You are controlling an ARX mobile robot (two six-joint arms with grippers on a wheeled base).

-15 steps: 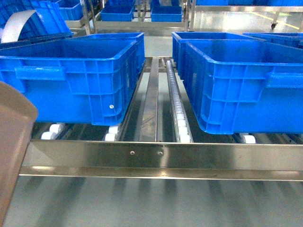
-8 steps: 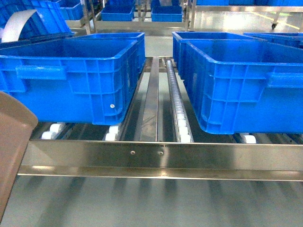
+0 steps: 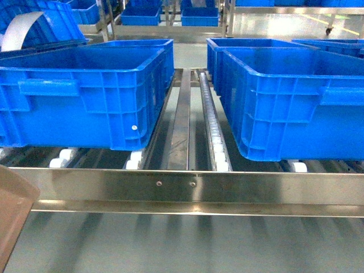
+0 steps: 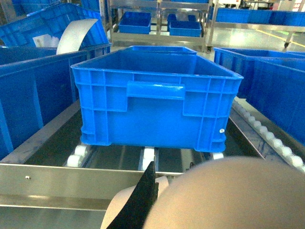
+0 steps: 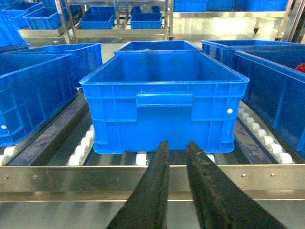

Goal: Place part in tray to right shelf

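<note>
The tray point(image 3: 14, 213) shows in the head view as a beige slab at the lower left corner, near side of the right shelf point(image 3: 187, 187); only one corner of it is in frame, so its long axis and pointing direction cannot be read there. The left wrist view shows the tray point(image 4: 224, 195) as a broad, rounded beige surface filling the lower right of the frame, in front of the shelf rail, with one dark finger point(image 4: 140, 202) of the left gripper lying against its left edge. The second finger is hidden, so whether the fingers are clamped cannot be told. The part is not visible in any view.

The right wrist view shows the right gripper point(image 5: 177, 191) with two dark fingers close together but slightly apart, holding nothing, pointing far toward a blue crate point(image 5: 164, 100) centred on the roller lanes.

The head view shows two large blue crates at the shelf front, left point(image 3: 85, 94) and right point(image 3: 290, 102), with a roller lane point(image 3: 213, 122) running between them; more crates stand behind.
</note>
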